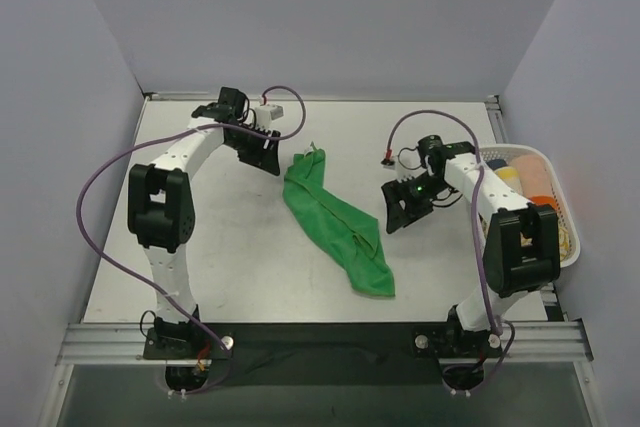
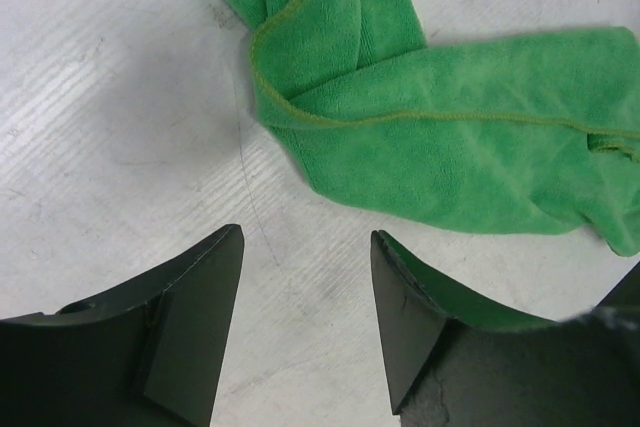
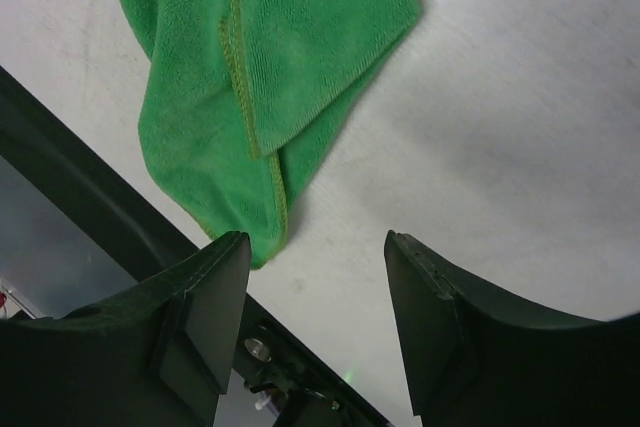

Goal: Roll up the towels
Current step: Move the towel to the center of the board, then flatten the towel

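The bright green towel [image 1: 335, 222] lies crumpled in a long diagonal strip on the table, running from back centre toward the front right. My left gripper [image 1: 266, 159] is open and empty just left of its far end; in the left wrist view [image 2: 305, 247] the towel [image 2: 430, 147] lies ahead of the fingers, apart from them. My right gripper [image 1: 397, 213] is open and empty to the right of the towel's near half; in the right wrist view [image 3: 318, 247] the towel's corner [image 3: 260, 57] lies ahead and to the left. A pale yellow cloth [image 1: 507, 174] shows in the basket.
A white slatted basket [image 1: 530, 150] stands at the table's right edge behind my right arm, with an orange cloth [image 1: 540, 185] in it too. A metal rail [image 1: 320, 337] runs along the table's front edge. Walls enclose the left, back and right.
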Action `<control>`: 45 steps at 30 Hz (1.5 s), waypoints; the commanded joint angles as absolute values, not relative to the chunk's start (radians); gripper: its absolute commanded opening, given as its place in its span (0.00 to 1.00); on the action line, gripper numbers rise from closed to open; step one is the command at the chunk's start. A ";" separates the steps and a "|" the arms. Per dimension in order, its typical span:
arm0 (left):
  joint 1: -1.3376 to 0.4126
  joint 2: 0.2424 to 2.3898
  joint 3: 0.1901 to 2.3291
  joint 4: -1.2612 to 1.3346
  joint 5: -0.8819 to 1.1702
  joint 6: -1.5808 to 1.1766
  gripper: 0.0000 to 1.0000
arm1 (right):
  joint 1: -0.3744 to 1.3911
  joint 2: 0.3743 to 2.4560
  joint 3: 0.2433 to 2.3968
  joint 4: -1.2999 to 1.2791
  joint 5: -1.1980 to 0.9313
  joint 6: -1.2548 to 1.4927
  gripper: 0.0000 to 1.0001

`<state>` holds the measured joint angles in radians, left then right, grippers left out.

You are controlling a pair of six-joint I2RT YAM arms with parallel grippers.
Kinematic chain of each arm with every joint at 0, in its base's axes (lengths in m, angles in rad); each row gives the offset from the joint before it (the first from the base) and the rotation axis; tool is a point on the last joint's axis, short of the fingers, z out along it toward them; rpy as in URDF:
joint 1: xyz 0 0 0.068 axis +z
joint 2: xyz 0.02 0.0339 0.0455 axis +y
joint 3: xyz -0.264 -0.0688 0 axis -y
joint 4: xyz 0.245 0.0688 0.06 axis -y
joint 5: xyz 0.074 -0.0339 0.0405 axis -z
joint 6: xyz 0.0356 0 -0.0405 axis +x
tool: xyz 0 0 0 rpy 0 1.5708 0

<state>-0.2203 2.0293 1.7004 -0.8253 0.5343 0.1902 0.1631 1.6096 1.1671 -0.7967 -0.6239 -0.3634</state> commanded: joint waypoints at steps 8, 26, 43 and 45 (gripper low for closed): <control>-0.265 2.160 1.909 -0.772 0.474 0.156 0.70 | 0.363 1.813 1.186 -0.715 -0.572 -0.172 0.63; -0.342 2.430 2.286 -0.769 0.529 0.112 0.69 | 0.393 1.822 1.178 -0.719 -0.532 -0.158 0.00; -0.379 2.582 2.485 -0.758 0.328 -0.029 0.41 | 0.391 1.736 1.121 -0.726 -0.494 -0.189 0.00; -0.357 2.569 2.488 -0.738 0.342 -0.049 0.27 | 0.382 1.730 1.130 -0.736 -0.476 -0.201 0.00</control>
<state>-0.3950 2.5988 2.4218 -0.7914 0.3511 0.0090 0.3920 1.7821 1.1309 -0.6754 -0.5175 -0.1699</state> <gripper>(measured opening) 0.330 0.034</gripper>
